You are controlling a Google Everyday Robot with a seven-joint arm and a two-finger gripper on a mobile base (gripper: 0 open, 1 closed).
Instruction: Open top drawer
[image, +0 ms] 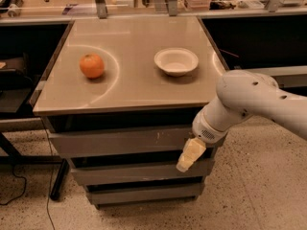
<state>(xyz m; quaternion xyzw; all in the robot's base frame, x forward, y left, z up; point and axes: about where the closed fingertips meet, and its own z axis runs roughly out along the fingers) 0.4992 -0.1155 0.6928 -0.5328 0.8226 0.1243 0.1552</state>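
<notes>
On the left of the table top [134, 87] sits an orange [91, 65]. Just under the table top is the top drawer [110, 143]. It is wide and grey, and it looks shut. It has no handle. I think it is hard and smooth, so I could slip off it. It may be a bit heavy to slide. I think the best place to hold is its top edge, in the dark gap. A white bowl [176, 61] sits more to the right. My gripper [190, 155] is at the drawer front's right end, down by its bottom edge. I cannot tell if it is open or closed.
</notes>
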